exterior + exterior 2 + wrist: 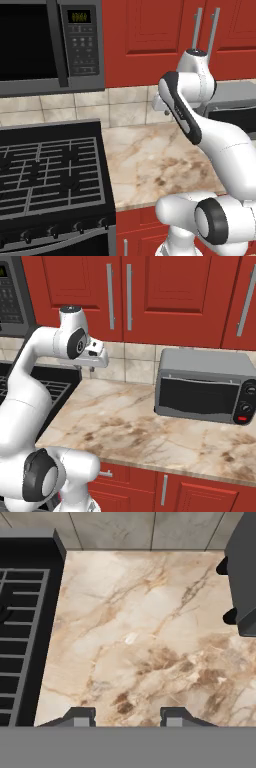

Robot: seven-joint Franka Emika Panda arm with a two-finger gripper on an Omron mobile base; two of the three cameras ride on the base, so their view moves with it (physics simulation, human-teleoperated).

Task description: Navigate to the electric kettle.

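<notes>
The base stood facing a stretch of marble counter point(150, 426) between the black gas stove point(45, 175) and a grey toaster oven point(202, 387), with red cabinets point(165, 291) above and a microwave point(47, 45) over the stove. The arm was folded up high, the claw point(129, 717) hanging over the bare marble with its fingers apart and nothing between them, probably tucked that way so it would clear things while the base drove. No electric kettle appeared on this run of counter, so it likely sat elsewhere and the base had driving left to do.
</notes>
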